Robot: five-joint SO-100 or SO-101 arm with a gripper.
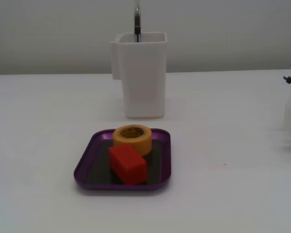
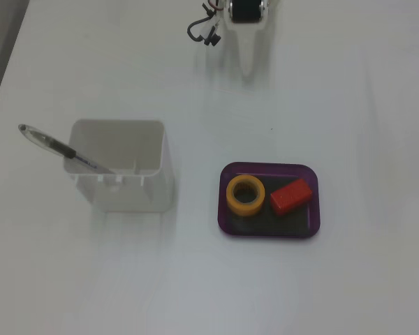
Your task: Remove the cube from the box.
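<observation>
Red matte plastic sits nearest the camera in a fixed view: the cube (image 1: pixel 128 163) lies in the box (image 1: pixel 85 167), toward its front edge, flat on the dark bottom. Right behind it, touching or nearly so, stands the tape roll (image 1: pixel 132 138), lying on its flat side with the hole up. Seen from above in the other fixed view, the cube (image 2: pixel 290 196) fills the right half of the box (image 2: pixel 268 234) and the roll (image 2: pixel 245 195) the left half.

The cube's long axis runs slantwise: in that top view one end points up and to the right toward the box corner, the other down and left toward the roll.

Beyond the box stands the white bin (image 1: pixel 141 77) with a pen (image 2: pixel 64 150) leaning out of it, well apart from the box.

Farthest off, at the top edge of the top view, my gripper (image 2: pixel 245 43) tapers to a white point over the bare table. Whether my fingers are parted or together I cannot tell from here.

So I judge the task not begun: the reach is the step in hand. Next I need to travel to the box, turn my wrist so the fingers straddle the cube's short width, and come down clear of the roll.
</observation>
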